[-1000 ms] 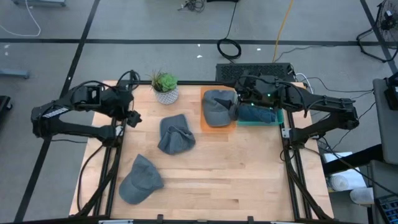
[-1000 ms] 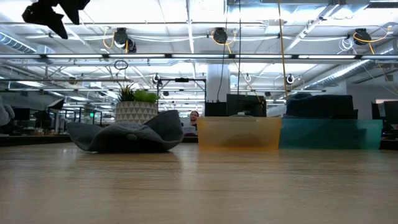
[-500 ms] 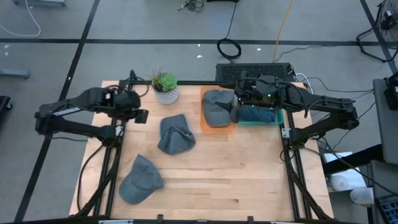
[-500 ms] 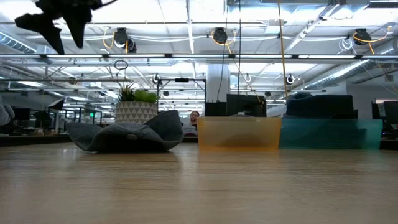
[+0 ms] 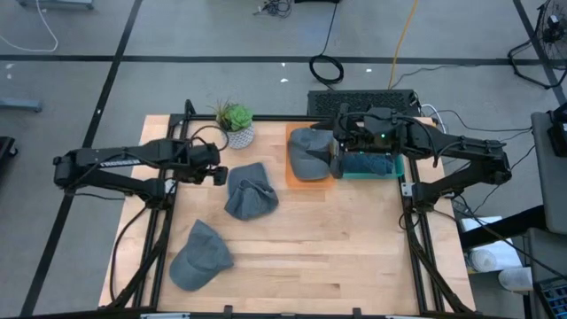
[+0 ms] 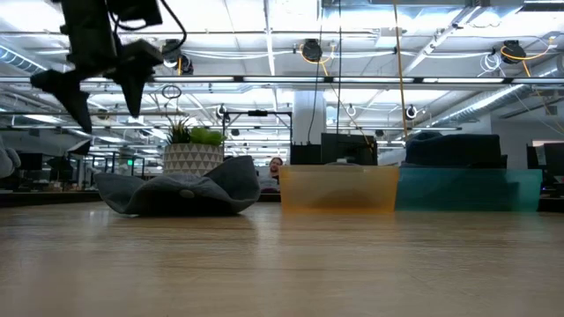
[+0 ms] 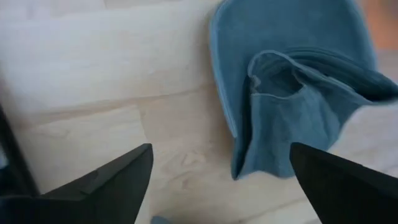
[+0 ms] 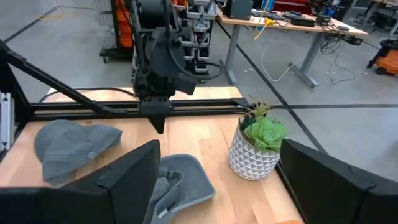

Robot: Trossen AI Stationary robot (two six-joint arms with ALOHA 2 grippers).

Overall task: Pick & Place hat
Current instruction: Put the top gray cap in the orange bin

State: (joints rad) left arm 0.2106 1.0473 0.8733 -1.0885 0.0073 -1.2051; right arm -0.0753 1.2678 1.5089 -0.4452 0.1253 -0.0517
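Note:
A grey-blue hat (image 5: 250, 190) lies crumpled on the table's middle; it also shows in the left wrist view (image 7: 292, 93) and the low view (image 6: 181, 192). My left gripper (image 5: 218, 174) hangs open just left of it, above the table, fingers pointing down (image 6: 101, 88). A second hat (image 5: 200, 255) lies near the front left. A third hat (image 5: 308, 152) sits in the orange bin (image 5: 292, 177). My right gripper (image 5: 337, 146) is open and empty above the bins (image 8: 221, 149).
A potted plant (image 5: 236, 124) in a white pot stands at the far edge, behind the middle hat. A teal bin (image 5: 390, 171) holding dark cloth stands right of the orange bin. Bare wood stretches across the table's near right part (image 5: 354, 257).
My left gripper has gone toward the table's right edge and down, closing on the middle hat's left side; its fingers stay open. The hats have not moved.

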